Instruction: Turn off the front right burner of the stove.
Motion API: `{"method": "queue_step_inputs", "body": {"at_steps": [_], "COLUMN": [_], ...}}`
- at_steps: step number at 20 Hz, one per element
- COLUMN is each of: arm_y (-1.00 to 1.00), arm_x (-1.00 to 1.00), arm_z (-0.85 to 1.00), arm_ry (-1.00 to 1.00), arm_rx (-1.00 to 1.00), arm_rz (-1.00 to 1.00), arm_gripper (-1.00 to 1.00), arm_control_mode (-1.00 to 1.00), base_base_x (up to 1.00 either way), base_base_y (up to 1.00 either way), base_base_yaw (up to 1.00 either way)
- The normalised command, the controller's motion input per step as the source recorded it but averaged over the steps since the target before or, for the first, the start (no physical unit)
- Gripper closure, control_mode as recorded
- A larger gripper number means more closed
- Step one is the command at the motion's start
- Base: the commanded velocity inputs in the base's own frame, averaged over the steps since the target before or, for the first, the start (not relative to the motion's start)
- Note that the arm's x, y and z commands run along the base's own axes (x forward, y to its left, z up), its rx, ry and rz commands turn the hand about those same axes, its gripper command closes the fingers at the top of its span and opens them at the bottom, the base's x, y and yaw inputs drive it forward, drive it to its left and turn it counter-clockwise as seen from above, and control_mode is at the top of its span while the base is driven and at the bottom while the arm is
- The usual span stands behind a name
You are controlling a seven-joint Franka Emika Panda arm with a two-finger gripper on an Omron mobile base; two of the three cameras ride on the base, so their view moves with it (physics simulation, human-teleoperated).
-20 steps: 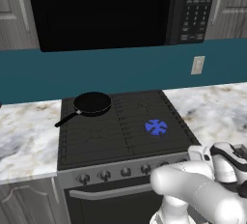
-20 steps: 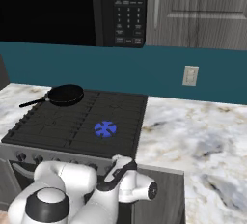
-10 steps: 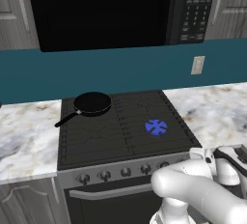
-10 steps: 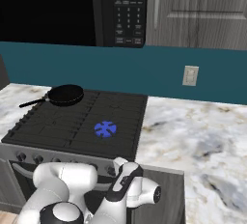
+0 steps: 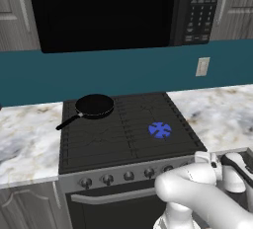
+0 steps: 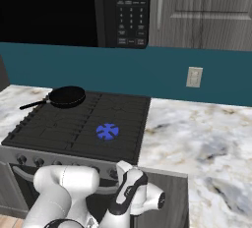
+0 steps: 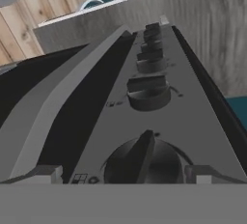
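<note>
Gripper (image 7: 123, 175) open at the stove's (image 5: 99, 139) front panel — nearest knob (image 7: 142, 159) between its fingertips, ungripped.
Front right burner (image 5: 160, 130) lit blue on the cooktop; frying pan (image 5: 94, 105) empty at back left.

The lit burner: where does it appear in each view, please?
Left base view: burner, right of centre on the cooktop.
Right base view: burner, left of centre, near the cooktop's front.
Hand view: looks along the knob row; no burner there.
Shared landmark: the pan, rear left of the burner.
</note>
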Motion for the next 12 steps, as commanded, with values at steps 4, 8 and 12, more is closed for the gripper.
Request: {"method": "queue_step_inputs", "body": {"at_steps": [4, 8, 12], "arm_y": [0.24, 0.27, 0.38], "arm_x": [0.00, 0.00, -0.05], "arm_z": [0.04, 0.00, 0.00], "arm_ry": [0.00, -0.01, -0.04], "arm_rx": [0.00, 0.00, 0.00], "arm_rz": [0.00, 0.00, 0.00], "arm_gripper": [-1.00, -1.00, -1.00], "arm_control_mode": [-1.00, -1.00, -1.00], "base_base_x": [0.00, 0.00, 0.00], "base_base_y": [0.00, 0.00, 0.00], "base_base_yaw": [0.00, 0.00, 0.00]}}
